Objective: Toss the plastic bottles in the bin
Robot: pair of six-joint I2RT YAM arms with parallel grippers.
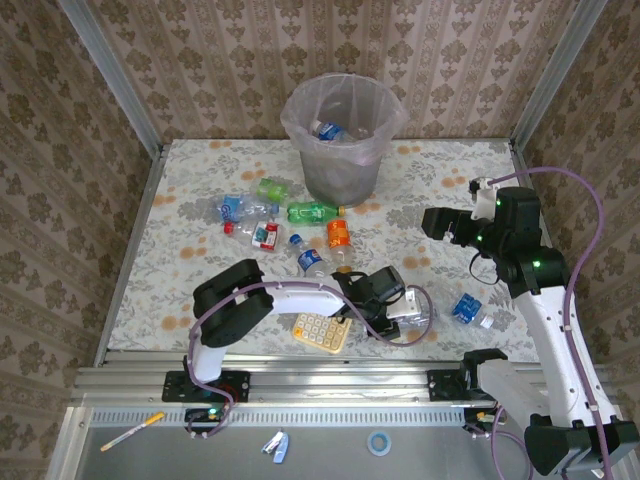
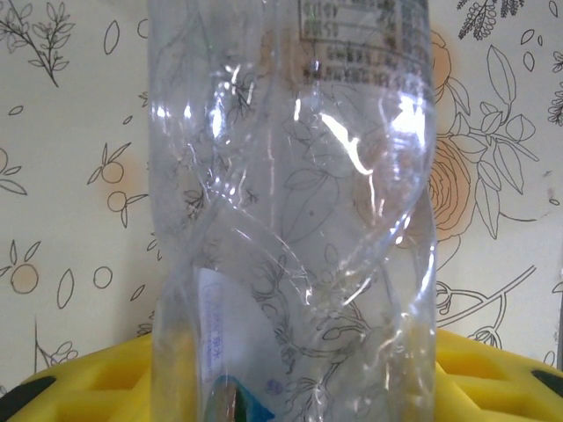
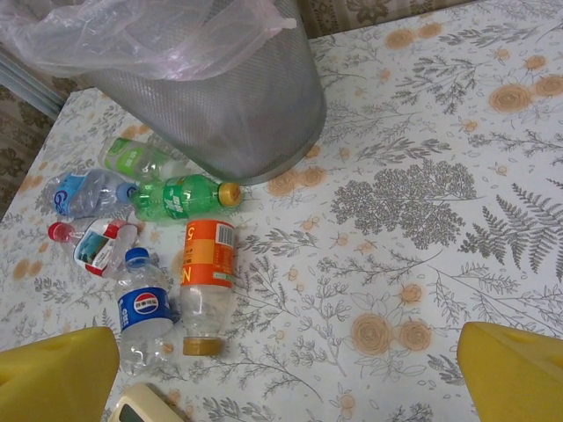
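Left gripper clamps a clear bottle (top cut off) near the table front edge. Right gripper, fingers apart, hangs over open table.

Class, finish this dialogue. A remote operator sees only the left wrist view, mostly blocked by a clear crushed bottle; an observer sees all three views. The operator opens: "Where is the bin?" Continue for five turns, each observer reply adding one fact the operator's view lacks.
Observer: The bin stands at the far end of the table, beyond the loose bottles.
Operator: Is anything in it already?
Observer: Yes, a blue-labelled bottle lies inside it.
Operator: And the right gripper?
Observer: The right gripper hangs open and empty above the table's right side.
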